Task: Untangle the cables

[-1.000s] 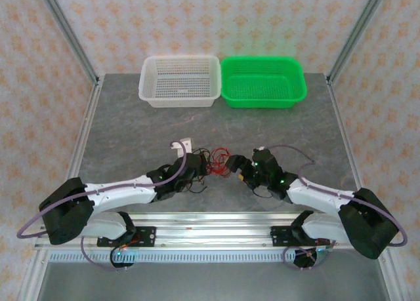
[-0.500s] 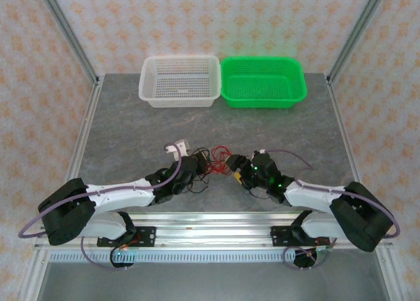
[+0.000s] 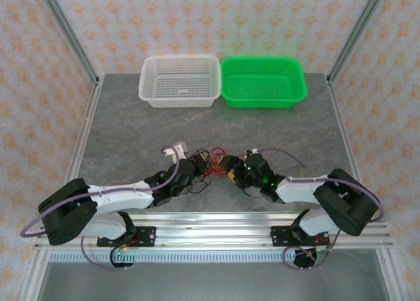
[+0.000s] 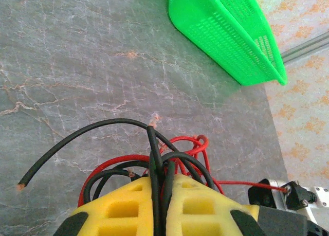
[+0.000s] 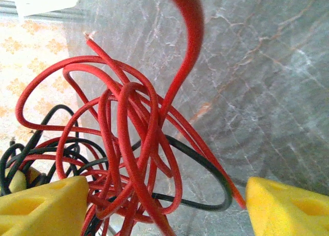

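Tangled red and black cables (image 3: 211, 163) sit near the front of the tabletop (image 3: 197, 127); left fingers (image 4: 175, 197) clench black strands, right fingers (image 5: 46, 205) have moved in, spread around the red loops, likely ready to grasp

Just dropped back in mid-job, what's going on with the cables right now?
Both arms are at the tangle of red and black cables in the near middle of the table. The left tool is shut on a few black strands. The right tool is open, its yellow fingers straddling a knot of red loops without gripping them. Nothing is separated yet.
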